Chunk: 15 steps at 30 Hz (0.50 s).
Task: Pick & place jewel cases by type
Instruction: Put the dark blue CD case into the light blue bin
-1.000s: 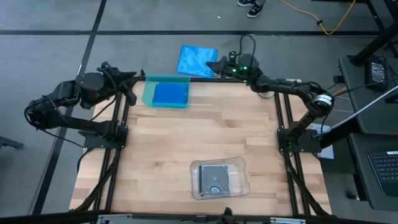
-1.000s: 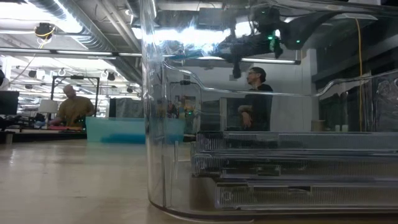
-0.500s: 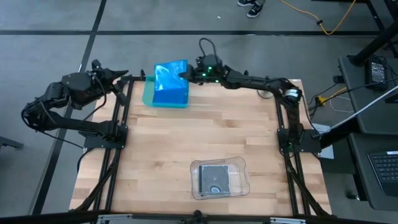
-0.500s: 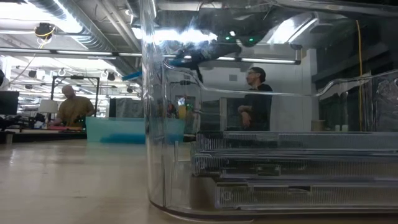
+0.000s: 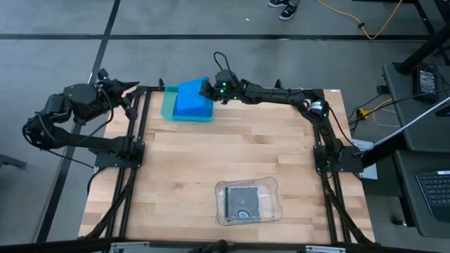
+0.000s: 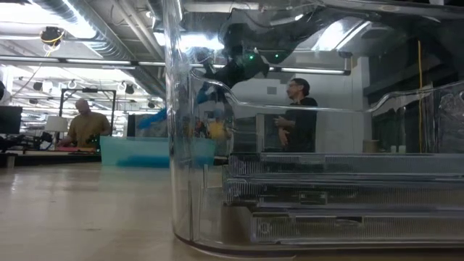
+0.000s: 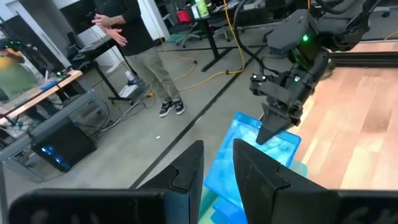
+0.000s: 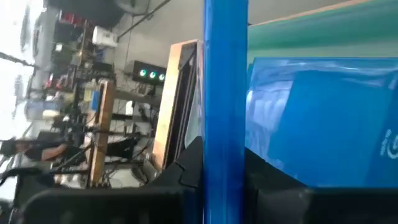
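Observation:
My right gripper (image 5: 208,90) reaches across the far edge and is shut on a bright blue jewel case (image 5: 190,97). The case hangs tilted over the teal tray (image 5: 169,111) at the far left. Another blue case (image 8: 323,118) lies flat in that tray. A dark square case showing a disc (image 5: 242,202) lies in the clear tray (image 5: 271,188) near the front edge. My left gripper (image 5: 130,87) hovers past the table's far left corner, its fingers (image 7: 189,171) a little apart with nothing between them. My right gripper pinches the blue case between its two fingers by its upper edge (image 7: 264,134). In the right wrist view the case stands edge-on (image 8: 225,93) between the fingers. It slopes down from the fingers over the teal tray. Whether its lower end touches the tray I cannot tell.
In the low view the clear tray's wall (image 6: 181,145) fills the foreground, with flat cases stacked inside (image 6: 341,196). Bare wood lies between the two trays. People stand in the room beyond the table (image 6: 297,116).
My right gripper has carried the blue case from beyond the far edge toward the table's left and down, until it hangs over the teal tray. My left gripper has drawn back toward the left, away from the tray.

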### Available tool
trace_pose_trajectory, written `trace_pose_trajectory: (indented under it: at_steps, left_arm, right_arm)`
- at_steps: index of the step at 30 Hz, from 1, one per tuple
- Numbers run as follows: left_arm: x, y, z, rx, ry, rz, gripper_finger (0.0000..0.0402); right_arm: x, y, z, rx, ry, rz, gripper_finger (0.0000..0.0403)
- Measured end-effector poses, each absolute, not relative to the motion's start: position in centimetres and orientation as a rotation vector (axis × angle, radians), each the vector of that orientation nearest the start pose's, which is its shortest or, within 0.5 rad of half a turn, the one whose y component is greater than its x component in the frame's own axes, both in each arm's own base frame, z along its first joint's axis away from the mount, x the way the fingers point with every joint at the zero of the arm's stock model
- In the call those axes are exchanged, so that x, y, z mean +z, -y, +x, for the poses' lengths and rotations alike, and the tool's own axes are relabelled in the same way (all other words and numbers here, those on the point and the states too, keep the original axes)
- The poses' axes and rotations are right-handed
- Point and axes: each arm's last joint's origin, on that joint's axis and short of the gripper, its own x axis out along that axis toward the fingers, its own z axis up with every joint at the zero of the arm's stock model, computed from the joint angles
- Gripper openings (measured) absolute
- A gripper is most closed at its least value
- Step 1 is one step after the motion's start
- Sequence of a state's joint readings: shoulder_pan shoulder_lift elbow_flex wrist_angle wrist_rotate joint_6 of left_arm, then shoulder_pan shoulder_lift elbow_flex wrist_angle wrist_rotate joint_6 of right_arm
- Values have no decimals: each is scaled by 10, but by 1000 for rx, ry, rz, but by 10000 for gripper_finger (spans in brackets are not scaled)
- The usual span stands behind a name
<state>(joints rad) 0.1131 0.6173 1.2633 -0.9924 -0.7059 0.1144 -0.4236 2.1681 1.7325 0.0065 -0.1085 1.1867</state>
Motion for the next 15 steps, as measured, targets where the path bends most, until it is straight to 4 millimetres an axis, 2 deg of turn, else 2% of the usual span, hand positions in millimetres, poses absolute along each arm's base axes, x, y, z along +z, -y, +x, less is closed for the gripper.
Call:
trace_pose_trajectory:
  at_steps: [5,15]
  left_arm:
    - [421,-24,44,786,-393,239,81]
    - [421,-24,44,778,-409,279,79]
  right_arm:
    - [225,201,458,-645,-220,1250,48]
    - [216,203,461,-675,-197,1287,48]
